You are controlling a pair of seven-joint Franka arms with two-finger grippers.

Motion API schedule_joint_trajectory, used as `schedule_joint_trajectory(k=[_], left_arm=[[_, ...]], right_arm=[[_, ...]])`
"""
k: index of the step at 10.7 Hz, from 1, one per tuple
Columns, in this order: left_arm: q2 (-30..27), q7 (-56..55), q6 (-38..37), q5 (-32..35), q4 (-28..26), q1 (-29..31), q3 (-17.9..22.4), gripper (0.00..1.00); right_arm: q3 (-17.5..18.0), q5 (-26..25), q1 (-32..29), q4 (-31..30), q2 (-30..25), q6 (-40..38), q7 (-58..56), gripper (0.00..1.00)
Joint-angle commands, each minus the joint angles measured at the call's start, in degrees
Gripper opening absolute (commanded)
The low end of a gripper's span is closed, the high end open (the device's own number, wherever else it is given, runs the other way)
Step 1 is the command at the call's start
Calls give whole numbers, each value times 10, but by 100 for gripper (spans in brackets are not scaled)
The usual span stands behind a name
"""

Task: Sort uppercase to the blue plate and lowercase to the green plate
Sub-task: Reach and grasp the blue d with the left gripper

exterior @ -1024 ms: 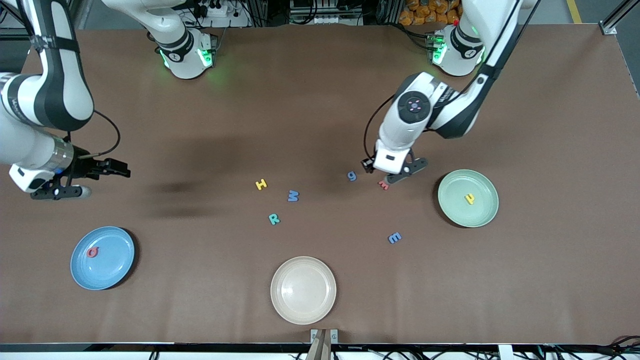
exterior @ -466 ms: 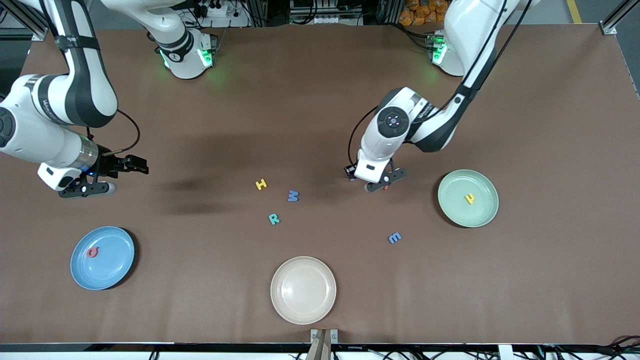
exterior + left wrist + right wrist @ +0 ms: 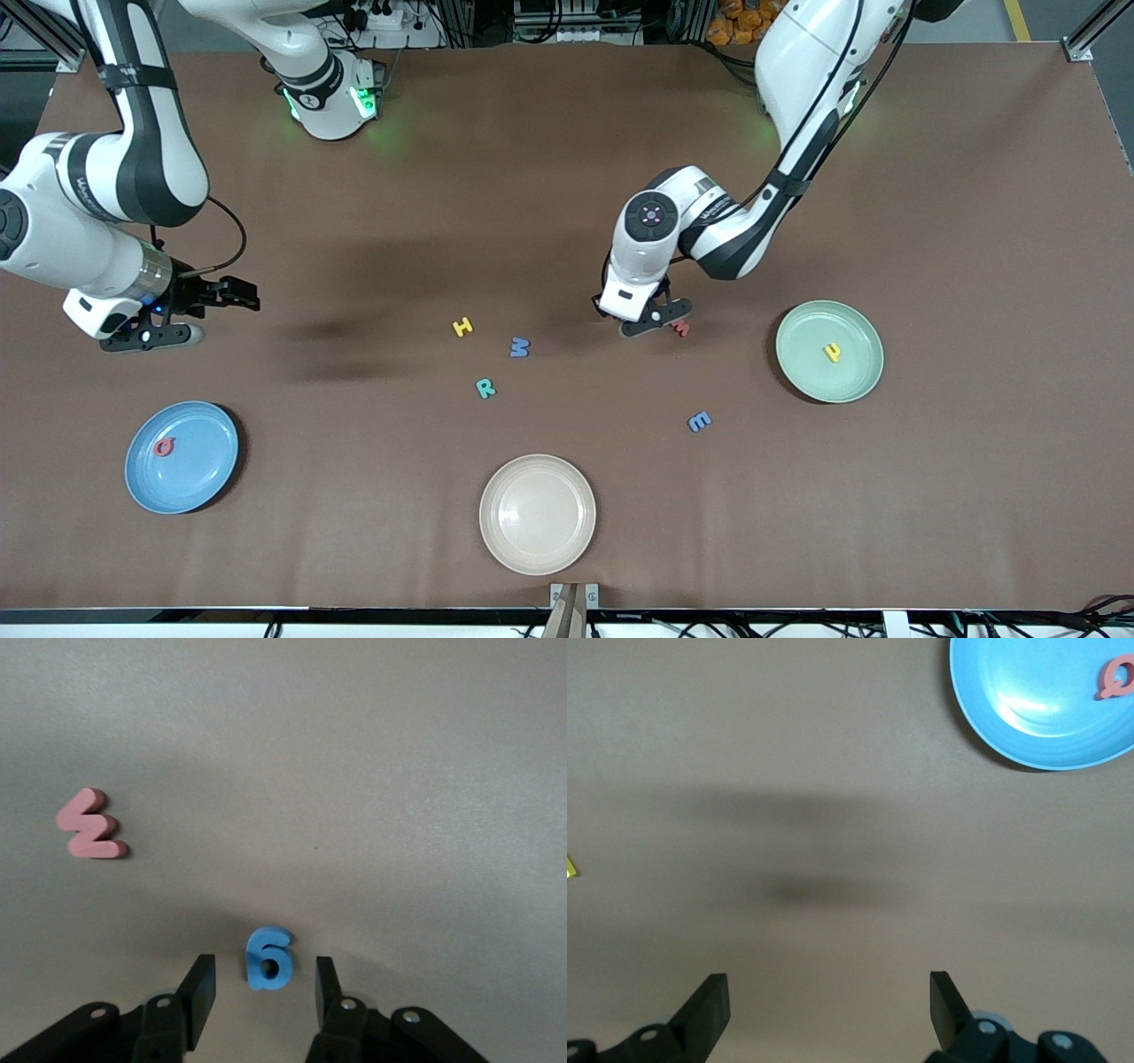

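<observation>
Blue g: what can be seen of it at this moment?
The blue g is a small sky-blue letter that looks like foam, thick, with one round hole. It lies flat on the brown table, alone, between the open fingers of the left gripper, which touch neither side. The red letter lies apart from it. In the front view the arm hides it.

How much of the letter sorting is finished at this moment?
Done: red Q lies in the blue plate, yellow h in the green plate. In hand: the open left claw straddles blue g. Left: H, W, R, the red letter, the blue E-shape. The right claw hovers open.
</observation>
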Motion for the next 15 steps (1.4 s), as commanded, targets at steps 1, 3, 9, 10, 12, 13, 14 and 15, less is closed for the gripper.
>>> schedule_joint_trajectory(k=[1, 3, 9, 10, 12, 13, 14, 15], left_arm=[[13, -18, 1, 21, 17, -6, 4, 54], [18, -19, 1, 23, 17, -7, 4, 54], [35, -29, 14, 30, 18, -10, 5, 52], [36, -29, 16, 30, 18, -10, 5, 51], [36, -29, 17, 35, 18, -10, 6, 42], [38, -30, 17, 48, 17, -10, 6, 38], [40, -30, 17, 51, 18, -10, 6, 35], [41, -30, 17, 51, 18, -10, 6, 33]], right_arm=[[2, -12, -9, -6, -1, 6, 7, 100], [2, -12, -22, -6, 5, 6, 6, 100], [2, -12, -21, -6, 6, 6, 7, 100], [2, -12, -21, -5, 9, 5, 7, 100], [2, -12, -21, -6, 9, 5, 7, 100], [3, -12, -21, -6, 9, 5, 7, 100], [3, -12, -21, -6, 9, 5, 7, 100], [2, -12, -21, -5, 9, 5, 7, 100]])
